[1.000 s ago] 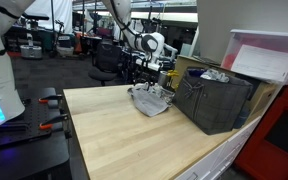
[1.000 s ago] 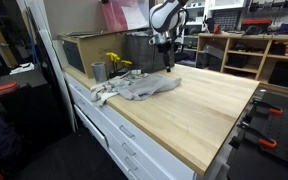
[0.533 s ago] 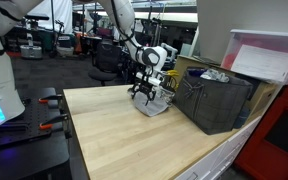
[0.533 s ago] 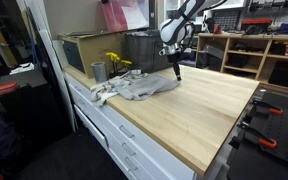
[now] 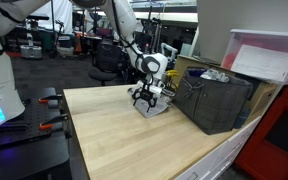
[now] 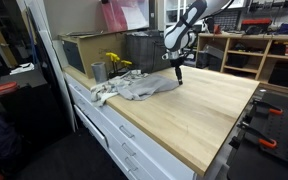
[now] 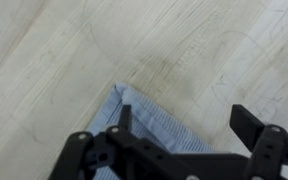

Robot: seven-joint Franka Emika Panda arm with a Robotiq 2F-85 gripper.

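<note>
A crumpled grey-blue cloth (image 6: 136, 86) lies on the wooden worktop (image 6: 204, 105) beside a dark bin; it also shows as the cloth (image 5: 154, 104) in both exterior views. My gripper (image 6: 178, 74) hangs just above the cloth's corner nearest the bare wood, fingers pointing down. In the wrist view the gripper (image 7: 184, 125) is open, with the striped blue cloth corner (image 7: 134, 120) under its left finger (image 7: 124, 120) and bare wood under the right one. Nothing is held between the fingers.
A dark mesh bin (image 5: 216, 100) with items inside stands next to the cloth. A metal cup (image 6: 98, 71) and yellow-handled tools (image 6: 115, 62) sit near the counter's end. A white and pink box (image 5: 266, 57) rises behind the bin. Drawers (image 6: 124, 140) front the counter.
The arm has swung away from the bin and come down toward the cloth's edge next to the bare wood. The gripper stayed open. The cloth has not moved.
</note>
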